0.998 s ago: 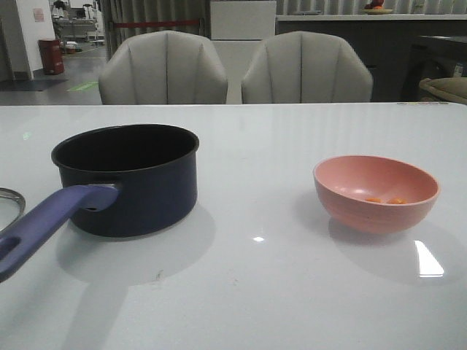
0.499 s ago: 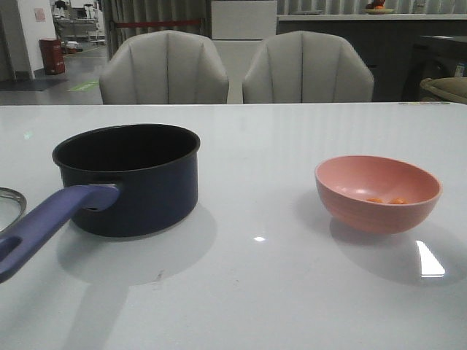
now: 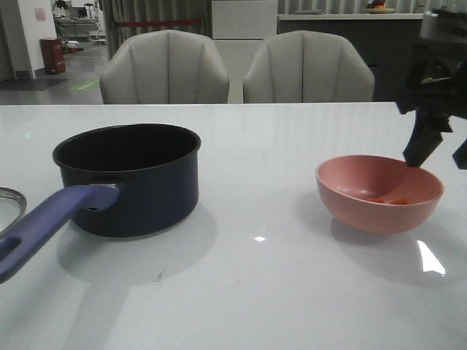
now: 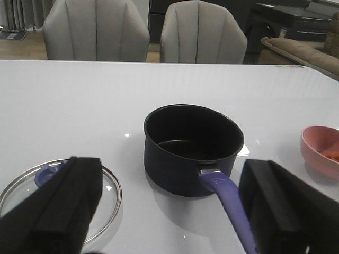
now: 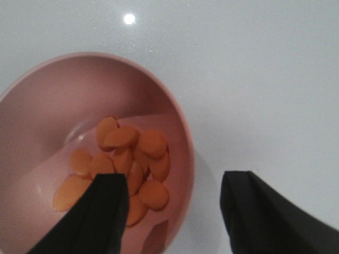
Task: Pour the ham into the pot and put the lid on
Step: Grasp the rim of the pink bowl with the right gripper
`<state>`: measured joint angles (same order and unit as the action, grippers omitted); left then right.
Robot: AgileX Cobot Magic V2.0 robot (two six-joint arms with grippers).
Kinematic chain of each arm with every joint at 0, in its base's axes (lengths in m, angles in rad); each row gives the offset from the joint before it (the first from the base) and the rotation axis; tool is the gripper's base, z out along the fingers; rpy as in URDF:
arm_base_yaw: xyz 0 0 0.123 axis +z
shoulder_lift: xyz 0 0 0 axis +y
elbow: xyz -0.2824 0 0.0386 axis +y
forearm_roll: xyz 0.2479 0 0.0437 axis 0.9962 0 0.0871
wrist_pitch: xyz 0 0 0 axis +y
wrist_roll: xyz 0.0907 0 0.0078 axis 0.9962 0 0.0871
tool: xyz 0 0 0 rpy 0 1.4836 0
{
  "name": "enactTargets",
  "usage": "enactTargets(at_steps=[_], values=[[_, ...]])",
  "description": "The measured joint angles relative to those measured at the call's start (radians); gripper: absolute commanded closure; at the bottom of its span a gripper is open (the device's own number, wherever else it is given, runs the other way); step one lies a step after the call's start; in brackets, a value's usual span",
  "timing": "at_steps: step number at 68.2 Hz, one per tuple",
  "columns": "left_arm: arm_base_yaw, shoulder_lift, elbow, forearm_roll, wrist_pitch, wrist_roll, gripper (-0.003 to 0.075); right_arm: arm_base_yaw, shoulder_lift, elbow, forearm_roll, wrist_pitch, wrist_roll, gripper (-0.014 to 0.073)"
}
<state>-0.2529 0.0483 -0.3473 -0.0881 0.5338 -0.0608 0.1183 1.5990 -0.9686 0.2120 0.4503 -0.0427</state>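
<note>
While the front view shows only a thin orange trace at the bottom of the pink bowl [image 3: 379, 193], the right wrist view looks straight down into it and shows the ham [image 5: 124, 166] as a heap of flat orange slices. The right gripper [image 3: 436, 149] hangs over the bowl's right rim, toward the right edge of the table [image 3: 255, 292]; its fingers [image 5: 100, 217] stand wide apart with nothing between them, one above the bowl's inside, the other outside the rim. In the front view that gripper is cut off by the frame's right side.

Toward the table's left edge stands the pot [image 3: 128, 179], its purple-blue handle [image 3: 44, 226] pointing at the near edge. From the front its inside is just black; the left wrist view shows it bare. The lid [image 4: 58, 198] lies flat on the table by the left edge, beside the pot and apart from it. The front view catches only a sliver of its rim, and in the left wrist view a finger hides part of it. The left gripper [image 4: 175, 211] does not show from the front; its fingers are spread wide and hold nothing.

Between pot and bowl the table lies open.
</note>
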Motion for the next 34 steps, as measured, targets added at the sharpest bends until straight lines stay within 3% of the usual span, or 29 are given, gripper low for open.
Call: enactTargets(at_steps=[10, 24, 34], values=[[0.0, 0.0, 0.0, 0.0, -0.002, 0.0, 0.0158, 0.0, 0.123, -0.08, 0.0, 0.011, 0.0, 0.0155], [0.0, 0.0, 0.0, 0.0, -0.002, 0.0, 0.0158, 0.0, 0.222, -0.146, 0.0, 0.024, 0.0, 0.0477], [0.0, 0.0, 0.0, 0.0, -0.002, 0.0, 0.0158, 0.0, 0.229, -0.178, 0.01, 0.051, -0.002, 0.0461]])
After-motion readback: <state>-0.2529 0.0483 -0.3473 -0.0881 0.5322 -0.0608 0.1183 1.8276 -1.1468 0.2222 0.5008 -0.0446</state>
